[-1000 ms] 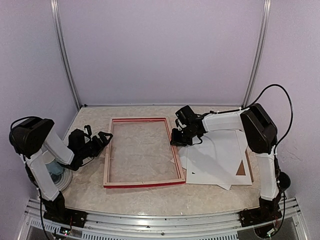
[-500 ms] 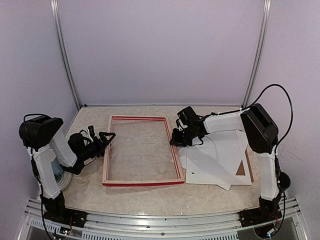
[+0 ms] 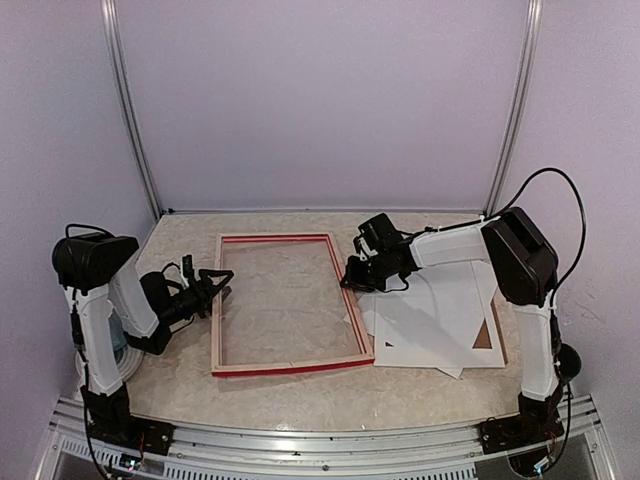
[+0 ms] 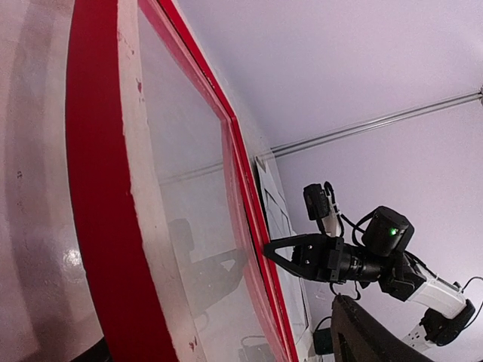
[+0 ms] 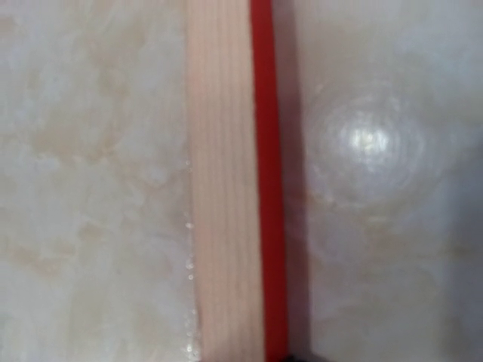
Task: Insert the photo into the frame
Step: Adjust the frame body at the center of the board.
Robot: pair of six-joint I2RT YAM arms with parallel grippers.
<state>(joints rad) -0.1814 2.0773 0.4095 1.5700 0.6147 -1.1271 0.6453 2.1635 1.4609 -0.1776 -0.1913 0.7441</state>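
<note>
The frame point(image 3: 290, 366) lies flat with its pale wood back up and red edges showing. My left gripper point(image 3: 222, 283) is open, its fingers straddling the frame's left rail point(image 4: 98, 188). My right gripper point(image 3: 350, 278) is closed on the right rail point(image 5: 226, 188); across the pane, the left wrist view shows one of its fingertips point(image 4: 269, 247) on that rail. Several white sheets point(image 3: 430, 320) lie overlapped right of the frame. No printed side shows, so I cannot tell which sheet is the photo.
A brown backing panel point(image 3: 484, 339) peeks out under the white sheets. A pale blue object on a white disc point(image 3: 108, 345) stands behind my left arm. Walls close in at the back and sides, and a metal rail point(image 3: 320, 437) runs along the near edge.
My left arm has swung in toward the frame, bringing its gripper to the left rail with the fingers a little narrower. The frame's left side has shifted slightly right. The right arm has barely moved.
</note>
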